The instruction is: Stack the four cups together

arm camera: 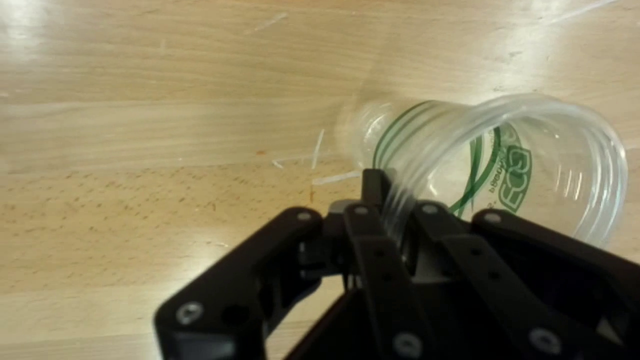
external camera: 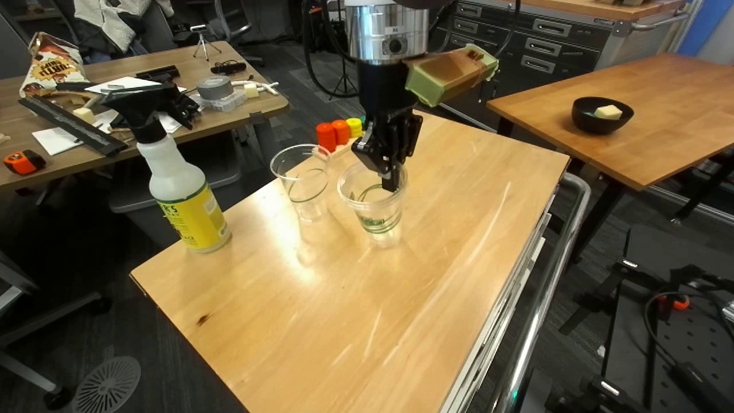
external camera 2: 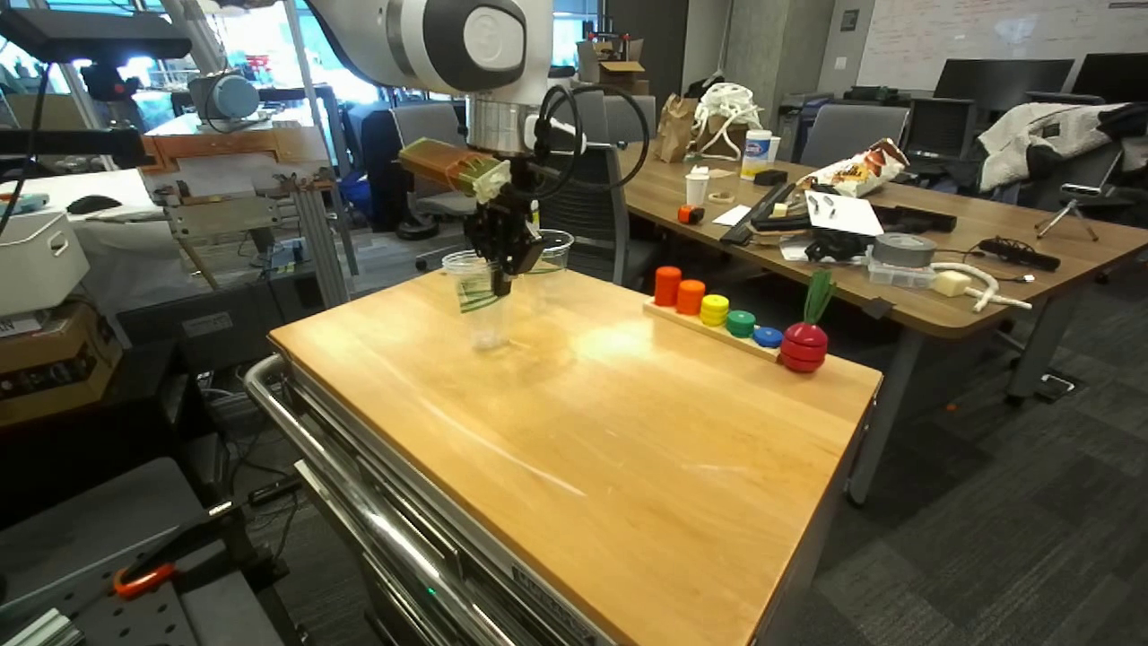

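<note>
While the arm [external camera 2: 457, 45] points downward, its fingers [arm camera: 373, 187] pinch the nested cups [external camera: 378, 215] at the rim

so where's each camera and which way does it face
In an exterior view, the camera sits high near the yellow-labelled white spray bottle, looking across the light wooden tabletop toward black drawers; silver wrist and black fingers show.
In an exterior view, it sits high at roughly the opposite end, facing a brown desk; white arm and fingers show.
The wrist view looks down from the wrist, over the fingers, at a clear plastic cup.
Both exterior views share the tabletop, fingers, cup and colourful round blocks.
</note>
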Tool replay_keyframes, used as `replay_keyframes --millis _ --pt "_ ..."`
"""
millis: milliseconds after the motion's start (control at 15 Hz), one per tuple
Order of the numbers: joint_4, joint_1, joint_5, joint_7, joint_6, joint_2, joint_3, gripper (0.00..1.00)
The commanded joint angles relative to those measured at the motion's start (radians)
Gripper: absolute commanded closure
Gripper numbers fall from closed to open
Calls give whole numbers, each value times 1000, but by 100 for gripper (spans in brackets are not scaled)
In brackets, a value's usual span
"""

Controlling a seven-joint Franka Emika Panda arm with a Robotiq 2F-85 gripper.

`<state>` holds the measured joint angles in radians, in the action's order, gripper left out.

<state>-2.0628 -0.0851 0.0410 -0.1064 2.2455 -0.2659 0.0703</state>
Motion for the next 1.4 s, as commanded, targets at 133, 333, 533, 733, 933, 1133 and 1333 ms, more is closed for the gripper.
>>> replay_keyframes --millis 133,333,533,733,933,1133,1333 --pt "73 9 -14 -52 -172 36 -28 98" --pt "158 34 38 -11 -331 67 -27 98" --pt "270 48 73 -4 -422 69 -28 98" --pt "379 44 93 -19 -420 23 -26 98" --pt "452 34 89 -27 -417 -41 -19 98" --pt "501 16 71 -36 -362 -117 -14 98" --pt "570 3 77 -30 -359 -187 -9 98"
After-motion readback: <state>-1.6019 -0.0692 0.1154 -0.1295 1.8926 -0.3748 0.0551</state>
